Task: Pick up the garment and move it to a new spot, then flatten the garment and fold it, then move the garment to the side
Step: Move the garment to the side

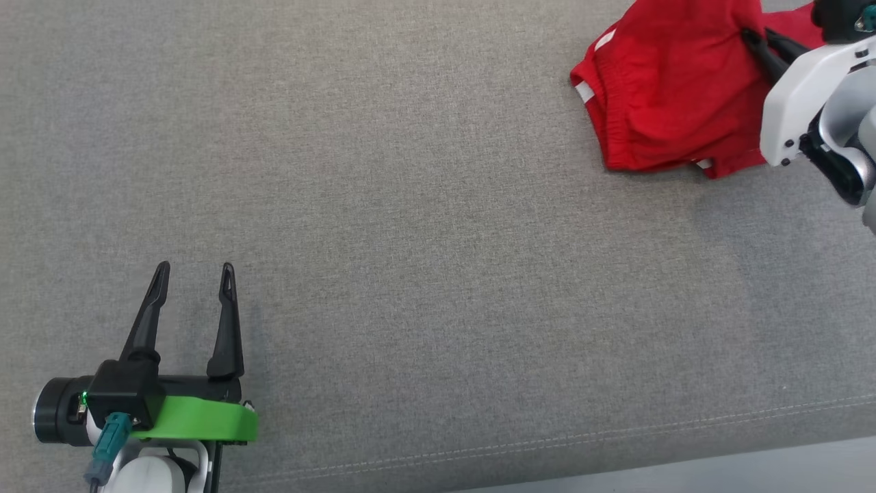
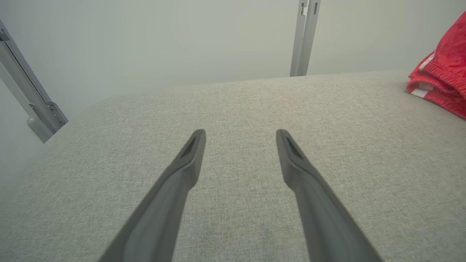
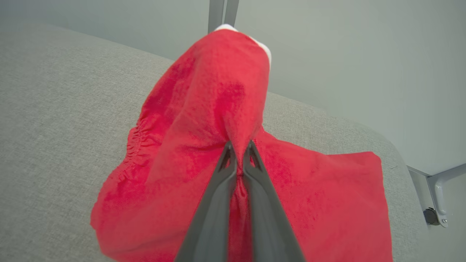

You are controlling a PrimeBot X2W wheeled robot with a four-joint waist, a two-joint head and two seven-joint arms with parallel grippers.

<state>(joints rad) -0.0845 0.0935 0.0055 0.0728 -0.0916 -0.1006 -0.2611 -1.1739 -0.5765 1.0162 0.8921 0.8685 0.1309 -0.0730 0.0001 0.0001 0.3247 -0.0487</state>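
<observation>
garment (image 1: 657, 96), red shorts, lies at the far right of the grey upholstered surface (image 1: 424, 239), one fold tented up. right fingers (image 3: 220, 189) clenched on that fold. left fingers (image 1: 146, 322) spread wide, holding nothing, well apart over bare fabric. looks like step one, the pick-up. next: lift clear, carry toward the open middle without dragging.

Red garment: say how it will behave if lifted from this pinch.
Likely floppy: the red garment tents into a soft peak where the right fingers pinch it, the rest draped on the grey cushion. Probably light, since a thin fold holds it up. It may bunch rather than slide flat; its gathered waistband is puckered.
</observation>
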